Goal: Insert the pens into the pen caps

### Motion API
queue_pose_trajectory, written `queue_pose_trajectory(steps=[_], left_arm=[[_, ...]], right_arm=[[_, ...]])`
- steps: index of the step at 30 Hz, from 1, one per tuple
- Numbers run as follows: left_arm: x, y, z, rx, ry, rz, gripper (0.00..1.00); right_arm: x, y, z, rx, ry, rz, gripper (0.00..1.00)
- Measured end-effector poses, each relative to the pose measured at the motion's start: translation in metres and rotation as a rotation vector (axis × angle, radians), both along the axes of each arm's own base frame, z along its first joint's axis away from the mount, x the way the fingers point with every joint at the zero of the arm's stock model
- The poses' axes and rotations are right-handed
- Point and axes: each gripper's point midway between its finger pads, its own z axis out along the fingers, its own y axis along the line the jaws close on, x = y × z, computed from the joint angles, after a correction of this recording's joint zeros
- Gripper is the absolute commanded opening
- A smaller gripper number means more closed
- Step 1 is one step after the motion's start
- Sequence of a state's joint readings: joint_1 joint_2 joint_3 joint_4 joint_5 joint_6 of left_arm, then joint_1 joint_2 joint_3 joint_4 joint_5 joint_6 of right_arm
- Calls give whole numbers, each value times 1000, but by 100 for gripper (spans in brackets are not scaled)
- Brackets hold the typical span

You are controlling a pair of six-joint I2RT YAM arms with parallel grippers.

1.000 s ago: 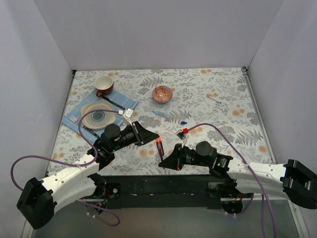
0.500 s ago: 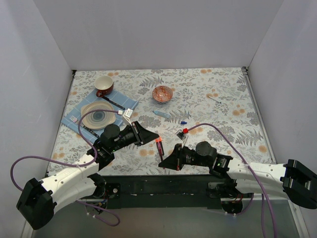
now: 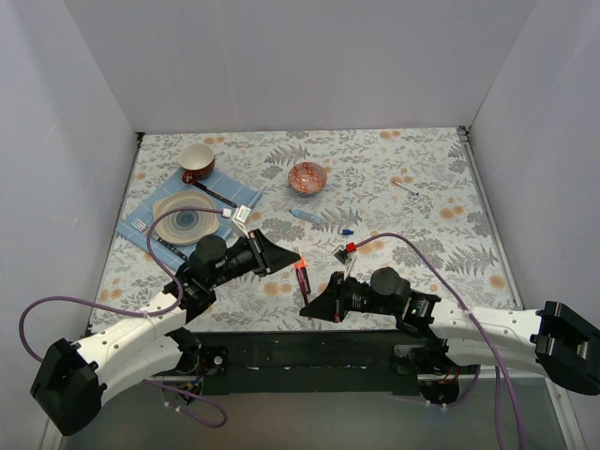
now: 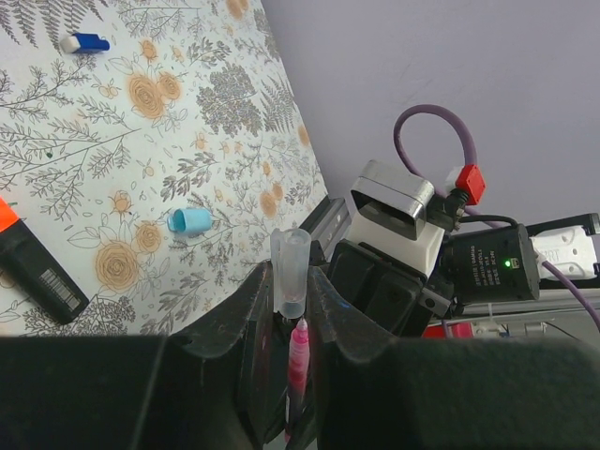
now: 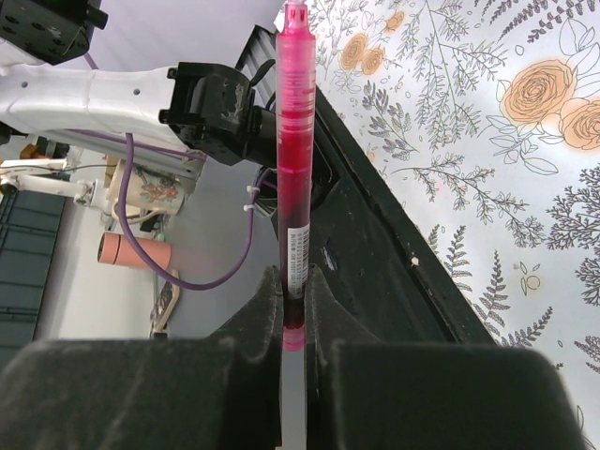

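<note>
My left gripper (image 4: 291,281) is shut on a clear pen cap (image 4: 291,267), whose open end faces down toward my right gripper. Just under the cap stands the tip of the thin magenta pen (image 4: 299,349). The right gripper (image 5: 293,286) is shut on that pen's lower barrel (image 5: 295,141), which points up toward the left gripper. In the top view the two grippers meet near the table's front edge, left (image 3: 294,259) above right (image 3: 307,306). A light blue cap (image 4: 190,221), a dark blue cap (image 4: 85,42) and the black marker (image 4: 37,272) lie on the table.
A light blue pen (image 3: 303,216) lies mid-table. Behind it stands a red patterned bowl (image 3: 307,177). At the back left a blue mat holds a plate (image 3: 184,217), a cup (image 3: 197,161) and dark cutlery. Purple cables loop over both arms.
</note>
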State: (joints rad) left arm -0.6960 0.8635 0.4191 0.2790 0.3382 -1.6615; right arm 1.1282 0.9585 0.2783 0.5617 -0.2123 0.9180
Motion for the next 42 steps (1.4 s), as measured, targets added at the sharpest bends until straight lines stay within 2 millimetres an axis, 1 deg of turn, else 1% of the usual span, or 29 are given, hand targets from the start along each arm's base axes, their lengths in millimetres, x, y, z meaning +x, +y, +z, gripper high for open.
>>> queue_pose_trajectory(steps=[14, 23, 42], left_arm=[[3, 2, -2, 13, 11, 21, 0], [7, 0, 11, 1, -7, 29, 0], [6, 1, 11, 1, -13, 25, 0]], right_arm=[[0, 0, -2, -5, 5, -1, 1], [-2, 1, -5, -14, 10, 5, 1], [-2, 1, -5, -14, 10, 5, 1]])
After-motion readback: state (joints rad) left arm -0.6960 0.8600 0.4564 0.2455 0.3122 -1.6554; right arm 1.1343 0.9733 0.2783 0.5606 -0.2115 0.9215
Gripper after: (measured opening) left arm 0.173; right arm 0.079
